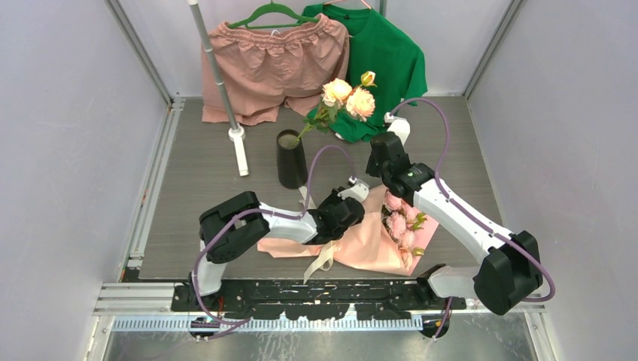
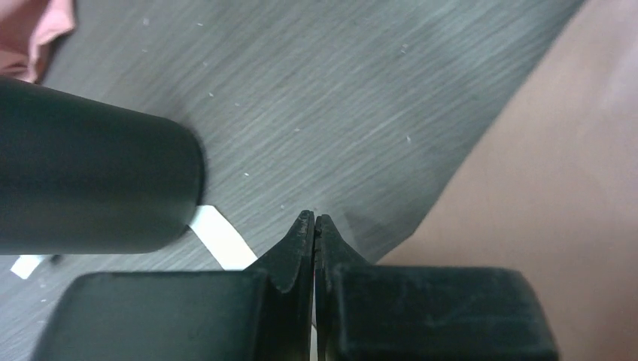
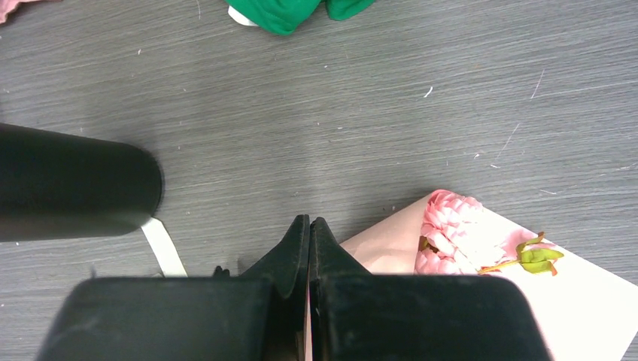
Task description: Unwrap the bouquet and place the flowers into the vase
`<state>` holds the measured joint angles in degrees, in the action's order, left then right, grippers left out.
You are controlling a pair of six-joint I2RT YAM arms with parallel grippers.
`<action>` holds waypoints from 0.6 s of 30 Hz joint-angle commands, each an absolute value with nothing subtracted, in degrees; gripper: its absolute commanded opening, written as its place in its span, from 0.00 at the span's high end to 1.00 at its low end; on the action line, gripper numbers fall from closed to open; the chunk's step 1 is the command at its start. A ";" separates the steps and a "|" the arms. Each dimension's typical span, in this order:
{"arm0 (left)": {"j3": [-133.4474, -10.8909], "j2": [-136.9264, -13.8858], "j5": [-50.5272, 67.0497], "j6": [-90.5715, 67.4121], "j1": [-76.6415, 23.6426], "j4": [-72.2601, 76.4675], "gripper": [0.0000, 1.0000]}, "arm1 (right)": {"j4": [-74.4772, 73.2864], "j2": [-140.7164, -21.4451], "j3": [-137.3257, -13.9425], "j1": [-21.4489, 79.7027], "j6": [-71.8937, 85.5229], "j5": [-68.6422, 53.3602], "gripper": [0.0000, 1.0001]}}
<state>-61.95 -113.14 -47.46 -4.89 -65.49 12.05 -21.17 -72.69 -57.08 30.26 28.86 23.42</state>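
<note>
One grey wood-grain table (image 1: 195,195), white walls (image 1: 68,150) around it; the bouquet (image 1: 369,248) lies near its front edge, the vase (image 1: 291,162) stands behind. Left wrist: left gripper (image 2: 314,218) closed beside the vase. Right wrist: right gripper (image 3: 309,219) closed, flowers (image 3: 451,233) alongside.

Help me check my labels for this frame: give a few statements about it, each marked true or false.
1. The vase stands upright and holds peach-cream roses. True.
2. The left gripper is wide open. False: it is shut.
3. The bouquet lies on the table. True.
4. The right gripper grips the vase. False: it is shut, with the vase off to its side and apart from it.
5. The pink shorts hang on a green hanger. True.
</note>
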 commanded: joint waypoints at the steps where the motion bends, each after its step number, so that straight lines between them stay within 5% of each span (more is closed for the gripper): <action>1: -66.37 -115.66 -58.79 -0.69 -65.45 11.99 1.00 | -19.67 -72.91 -57.81 30.04 28.64 23.85 1.00; 9: -71.34 -120.13 -64.18 -0.80 -65.24 6.32 1.00 | -19.29 -73.59 -57.97 29.97 29.10 22.13 1.00; 18: -69.24 -106.22 -57.68 -5.60 -69.25 -1.60 1.00 | -19.48 -73.13 -57.66 29.83 28.97 22.75 1.00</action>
<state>-67.72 -114.85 -58.41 -1.96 -66.85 2.76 -21.10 -73.89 -57.08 30.13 28.84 22.37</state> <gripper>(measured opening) 0.006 0.030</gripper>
